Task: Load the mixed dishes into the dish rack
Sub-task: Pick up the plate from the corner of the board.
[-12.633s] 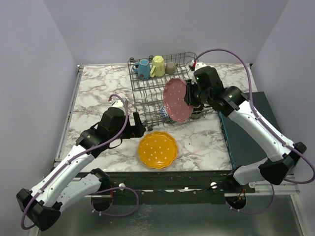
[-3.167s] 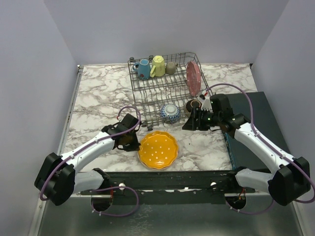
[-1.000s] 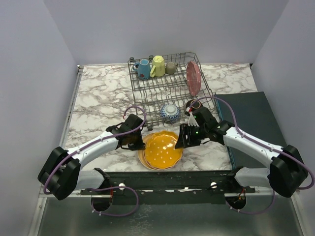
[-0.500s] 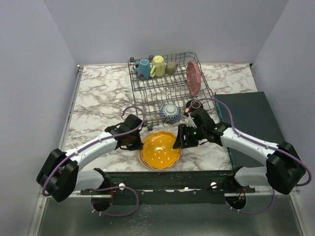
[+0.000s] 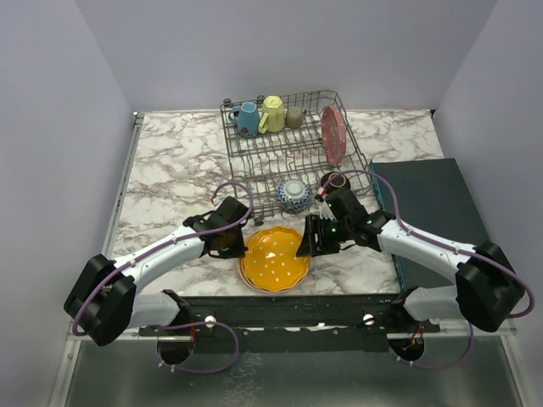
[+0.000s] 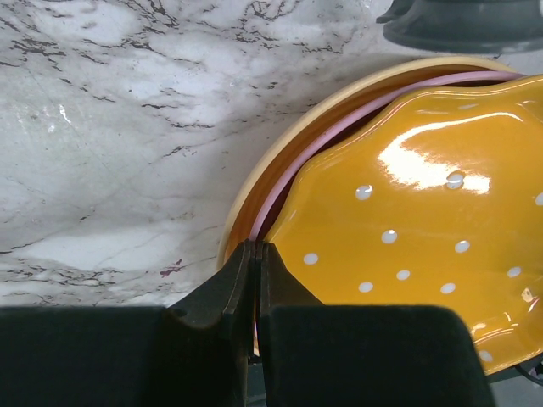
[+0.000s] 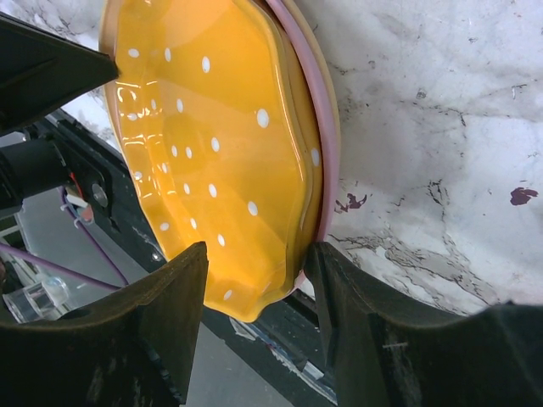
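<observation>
**Position.** The scalloped orange-yellow plate point(image 5: 276, 257) sits on the table point(image 5: 170, 170) just in front of the dish rack point(image 5: 254, 161), not yet loaded. It rests on a pink-rimmed plate point(image 7: 325, 136).

**Grippers.** The left gripper point(image 5: 236, 244) is pressed fully closed with nothing between its fingers. Its tip is at the plate edge away from the rack's right corner. The right gripper point(image 5: 307, 242) stands about half open, straddling the opposite rim without clamping it.

**Risks.**
- The right fingers may close on the pink-rimmed plate as well, since the two rims lie close together.
- The glazed plate may slide off the left fingertip and drop back onto the plate below.

**Orientation.** The plate is round, so we find no long axis. Its spotted face points up, tilted off the plate below. We cannot tell which edge is highest.
</observation>
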Tool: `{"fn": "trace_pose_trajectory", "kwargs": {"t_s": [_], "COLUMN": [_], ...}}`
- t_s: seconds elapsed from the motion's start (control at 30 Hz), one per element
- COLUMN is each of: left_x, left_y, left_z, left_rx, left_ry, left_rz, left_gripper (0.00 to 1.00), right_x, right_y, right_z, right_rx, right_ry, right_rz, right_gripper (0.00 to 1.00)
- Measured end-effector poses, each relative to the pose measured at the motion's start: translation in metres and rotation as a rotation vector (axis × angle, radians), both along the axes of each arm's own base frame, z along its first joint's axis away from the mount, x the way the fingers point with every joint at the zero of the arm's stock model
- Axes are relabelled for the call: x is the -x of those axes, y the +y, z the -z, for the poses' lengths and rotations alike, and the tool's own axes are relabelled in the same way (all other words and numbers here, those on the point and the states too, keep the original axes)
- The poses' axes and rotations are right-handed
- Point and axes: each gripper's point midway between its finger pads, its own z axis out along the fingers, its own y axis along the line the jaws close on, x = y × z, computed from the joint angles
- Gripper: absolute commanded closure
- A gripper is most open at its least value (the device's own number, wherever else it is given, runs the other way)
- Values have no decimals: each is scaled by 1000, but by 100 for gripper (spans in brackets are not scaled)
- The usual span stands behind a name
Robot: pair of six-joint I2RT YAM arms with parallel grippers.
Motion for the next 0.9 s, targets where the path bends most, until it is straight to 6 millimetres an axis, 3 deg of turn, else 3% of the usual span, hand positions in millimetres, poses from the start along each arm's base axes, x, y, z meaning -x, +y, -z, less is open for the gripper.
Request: {"fn": "trace_pose_trajectory", "kwargs": {"t_s": [0.33, 0.53, 0.9], "left_x": [1, 13, 18], "left_y": [-1, -20, -24], "left_z": [0, -1, -1], "left_rx": [-28, 26, 43], "left_ry": [-16, 13, 29], "left_rz": [29, 92, 110], "left_gripper": [92, 82, 78], "right_x": [-1, 12, 13], "right_y": [-1, -8, -7], "right_z": [3, 27, 27], "right_rx": [3, 58, 54], "right_ry": [-8, 26, 25], "right_rz": [6, -3, -1], "right_gripper": [41, 40, 40]}}
